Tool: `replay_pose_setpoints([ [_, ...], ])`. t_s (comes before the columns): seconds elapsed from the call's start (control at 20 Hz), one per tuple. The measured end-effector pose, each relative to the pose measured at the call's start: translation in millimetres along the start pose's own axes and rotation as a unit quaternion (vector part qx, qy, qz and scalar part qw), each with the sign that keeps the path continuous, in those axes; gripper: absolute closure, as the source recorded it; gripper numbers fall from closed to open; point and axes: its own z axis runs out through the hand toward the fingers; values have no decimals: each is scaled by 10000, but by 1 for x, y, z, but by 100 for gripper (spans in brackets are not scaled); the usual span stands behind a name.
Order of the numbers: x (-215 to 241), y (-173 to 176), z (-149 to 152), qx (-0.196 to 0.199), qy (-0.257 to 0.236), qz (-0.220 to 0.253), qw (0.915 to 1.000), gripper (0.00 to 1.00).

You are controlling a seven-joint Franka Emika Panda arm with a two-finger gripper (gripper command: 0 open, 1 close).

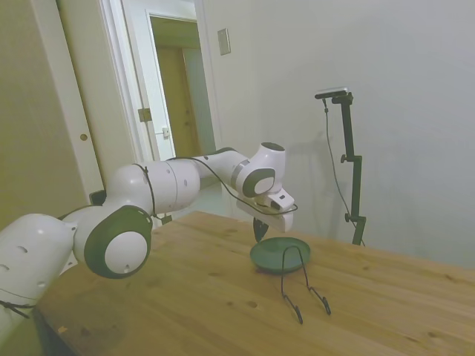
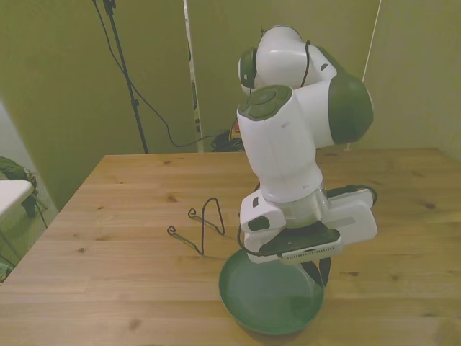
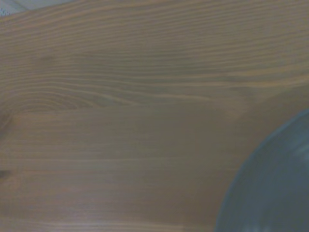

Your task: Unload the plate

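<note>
The dark grey-green plate [image 1: 276, 256] lies flat on the wooden table, close to the near edge in the front view [image 2: 266, 301]. My gripper [image 1: 260, 230] hangs low at the plate's rim, on the front view's right side of it [image 2: 318, 274]. Its fingers are in sight, closed just above the plate and holding nothing. In the wrist view a blurred arc of the plate [image 3: 275, 193] shows against bare wood.
A thin black wire stand [image 1: 303, 285] sits on the table right beside the plate, on the front view's left of it [image 2: 205, 227], with nothing in it. The table's edge [image 2: 216, 339] runs just past the plate.
</note>
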Motion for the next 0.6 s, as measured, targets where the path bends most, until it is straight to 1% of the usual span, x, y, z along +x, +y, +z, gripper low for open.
replay_pose_setpoints([
  [0.45,-7,-8,-36,123,131,-93,9998,0],
  [0.6,-11,-11,-55,187,214,-120,9995,0],
])
